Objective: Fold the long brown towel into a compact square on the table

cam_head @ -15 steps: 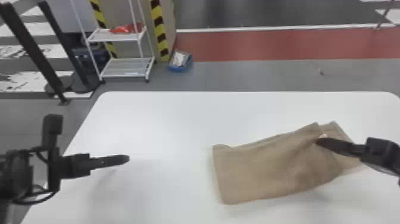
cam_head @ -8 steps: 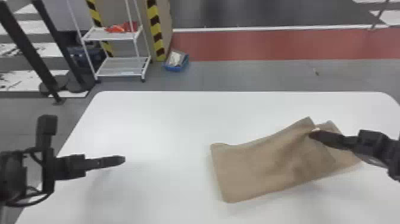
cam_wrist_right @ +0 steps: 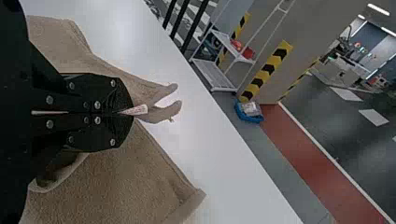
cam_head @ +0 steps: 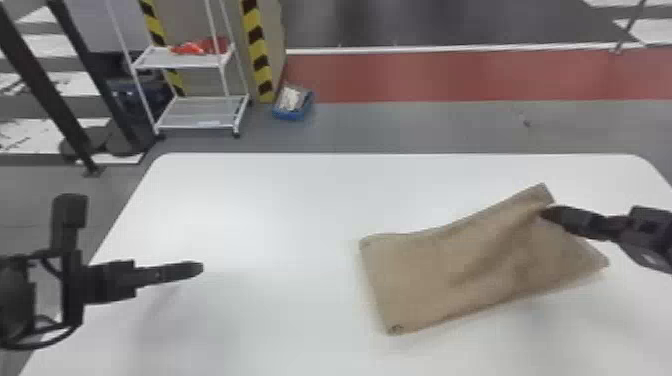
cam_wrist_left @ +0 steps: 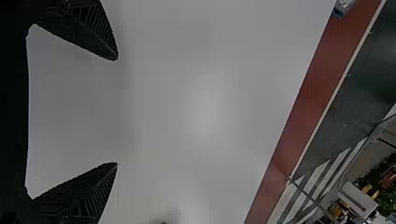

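A white worktop (cam_head: 280,210) spreads beneath both sets of jaws, with the long brown towel (cam_head: 440,270) lying mostly to the left of the right-hand pair and nearer the robot, its far edge peaking just beyond them. The right gripper (cam_wrist_right: 133,112) has its jaws pinched together on cloth near that edge; the left gripper (cam_wrist_left: 116,112), well apart from the towel, holds its jaws wide over bare surface. A small pale label (cam_wrist_right: 136,110) pokes out between the right jaws' tips. The step in hand appears to be a pull of the towel to the right by the pinched end, best done by keeping a firm bite through every layer, lifting only enough to free the cloth, carrying it low to the right and laying it flat before letting go. Tugging too hard could skew the whole piece. Obscured are the cloth pressed inside the right jaws and the underside below them, so the number of layers caught is uncertain; the right arm (cam_head: 650,235) is cut off behind its jaws, and how the inner folds lie cannot be told.
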Robot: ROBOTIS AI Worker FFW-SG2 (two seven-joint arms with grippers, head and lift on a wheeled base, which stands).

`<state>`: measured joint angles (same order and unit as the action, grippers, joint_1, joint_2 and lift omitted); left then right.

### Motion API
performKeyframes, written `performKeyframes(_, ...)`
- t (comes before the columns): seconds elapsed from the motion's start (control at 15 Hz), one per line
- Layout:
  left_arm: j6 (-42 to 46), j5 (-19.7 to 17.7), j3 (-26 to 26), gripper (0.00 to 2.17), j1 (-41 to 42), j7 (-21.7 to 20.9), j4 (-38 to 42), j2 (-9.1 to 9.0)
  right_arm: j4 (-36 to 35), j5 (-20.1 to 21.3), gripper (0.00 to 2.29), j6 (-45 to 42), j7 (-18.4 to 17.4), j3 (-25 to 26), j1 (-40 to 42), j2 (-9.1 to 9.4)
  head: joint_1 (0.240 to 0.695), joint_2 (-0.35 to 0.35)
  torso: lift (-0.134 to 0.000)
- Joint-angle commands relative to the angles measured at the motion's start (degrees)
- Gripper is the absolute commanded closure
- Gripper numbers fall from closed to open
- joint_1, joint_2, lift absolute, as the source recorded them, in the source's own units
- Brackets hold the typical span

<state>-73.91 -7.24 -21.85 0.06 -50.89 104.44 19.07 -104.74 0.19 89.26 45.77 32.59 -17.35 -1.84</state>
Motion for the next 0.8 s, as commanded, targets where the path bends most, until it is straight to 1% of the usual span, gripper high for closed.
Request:
performKeyframes(0.0,0.12,0.03,0.05,0.08,-0.15,0.00,-0.02,0.00,-0.20,-1.25,1.32,0.82,0.20,1.16,0.48,-0.71,0.695,0.049,-0.124)
performKeyframes(0.07,0.12,0.03,-0.03,0.08,-0.15,0.00,-0.11,0.00,-0.46,-2.22,1.32,0.82,-0.07,3.00,0.12,-0.89,0.695,0.044,-0.124)
performKeyframes(0.2,0.29,0.12,0.41,0.08,-0.24,0.09,-0.46,0.00,2.26,1.04,1.32,0.82,-0.51,0.63,-0.49,-2.65,0.695,0.027,-0.124)
performKeyframes(0.33,0.12,0.12,0.67,0.08,-0.24,0.09,-0.29,-0.09,2.35,-1.60,1.32,0.82,-0.68,2.48,-1.19,-2.73,0.695,0.014,-0.124)
performKeyframes(0.47,0.12,0.38,0.67,0.08,-0.15,0.00,-0.37,-0.09,4.64,1.30,1.32,0.82,-0.95,1.25,-2.16,-3.88,0.695,0.007,-0.124)
performKeyframes(0.53,0.12,0.38,0.49,0.08,-0.15,0.00,-0.37,0.00,4.55,-1.60,1.32,0.82,-0.95,2.92,-2.07,-3.61,0.695,-0.003,-0.124)
performKeyframes(0.6,0.12,0.38,0.23,0.08,-0.15,0.00,-0.37,0.00,4.55,-2.39,1.32,0.82,-1.12,3.53,-2.34,-4.14,0.695,-0.005,-0.124)
performKeyframes(0.67,0.12,0.38,0.14,0.08,-0.15,0.00,-0.37,0.00,5.52,0.07,1.32,0.82,-2.18,2.65,-3.13,-4.84,0.695,-0.006,-0.124)
performKeyframes(0.73,0.12,0.38,0.32,0.08,-0.06,0.00,-0.37,0.00,6.31,1.21,1.32,0.82,-1.74,1.86,-3.04,-4.76,0.695,-0.007,-0.124)
